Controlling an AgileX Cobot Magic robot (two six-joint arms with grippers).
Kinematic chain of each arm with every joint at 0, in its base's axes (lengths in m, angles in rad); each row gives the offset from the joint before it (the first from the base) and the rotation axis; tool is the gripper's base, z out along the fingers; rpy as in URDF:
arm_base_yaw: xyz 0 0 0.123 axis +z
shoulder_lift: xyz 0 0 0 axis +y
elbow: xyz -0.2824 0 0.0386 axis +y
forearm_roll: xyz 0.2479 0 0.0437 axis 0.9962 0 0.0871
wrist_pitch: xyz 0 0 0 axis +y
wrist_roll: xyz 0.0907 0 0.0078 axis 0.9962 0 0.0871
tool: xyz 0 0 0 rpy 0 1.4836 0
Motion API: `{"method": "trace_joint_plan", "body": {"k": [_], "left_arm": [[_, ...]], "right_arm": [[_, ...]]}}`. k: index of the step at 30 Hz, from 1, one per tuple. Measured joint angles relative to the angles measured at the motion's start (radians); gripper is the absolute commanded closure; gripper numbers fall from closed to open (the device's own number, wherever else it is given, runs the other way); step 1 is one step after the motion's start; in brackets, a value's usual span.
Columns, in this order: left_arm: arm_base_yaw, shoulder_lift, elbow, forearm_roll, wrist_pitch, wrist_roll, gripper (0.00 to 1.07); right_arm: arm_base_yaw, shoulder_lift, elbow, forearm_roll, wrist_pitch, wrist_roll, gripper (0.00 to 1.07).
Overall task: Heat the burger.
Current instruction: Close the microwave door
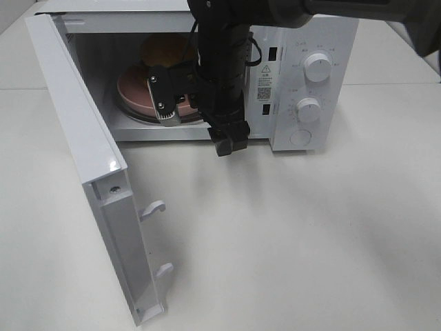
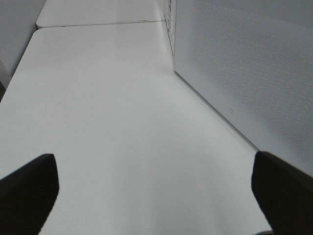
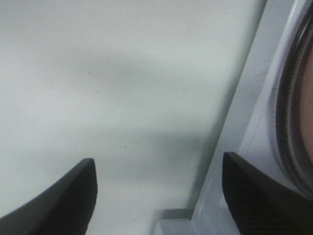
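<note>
We are holding our left gripper (image 2: 155, 191) spread wide and empty above the table (image 2: 112, 98), beside the open microwave door (image 2: 234, 58). The burger (image 1: 167, 48) is sitting on the pink plate (image 1: 134, 93) inside the microwave (image 1: 310, 34). Our right gripper (image 3: 161, 196) is hanging partly open at the opening, gripping nothing.

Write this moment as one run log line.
door: open | burger: on pink plate inside microwave | right hand: open, empty, at opening | left hand: open, empty
</note>
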Motion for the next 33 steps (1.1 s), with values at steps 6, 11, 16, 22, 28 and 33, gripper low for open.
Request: {"method": "trace_joint_plan", "body": {"k": [6,11,16,22,28,33], "left_arm": [[0.000,0.000,0.000,0.000,0.000,0.000,0.02],[0.000,0.000,0.000,0.000,0.000,0.000,0.02],[0.000,0.000,0.000,0.000,0.000,0.000,0.02],[0.000,0.000,0.000,0.000,0.000,0.000,0.02],[0.000,0.000,0.000,0.000,0.000,0.000,0.02],[0.000,0.000,0.000,0.000,0.000,0.000,0.02]], "right_arm": [[0.000,-0.113,0.155,0.021,-0.016,0.010,0.41],[0.000,-0.197,0.254,0.024,-0.054,0.038,0.30],[0.000,-0.331,0.398,0.025,-0.090,0.112,0.18],[0.000,-0.490,0.540,0.029,-0.024,0.210,0.20],[0.000,-0.608,0.611,0.032,0.076,0.281,0.22],[-0.032,-0.682,0.663,0.041,0.094,0.347,0.23]]}}
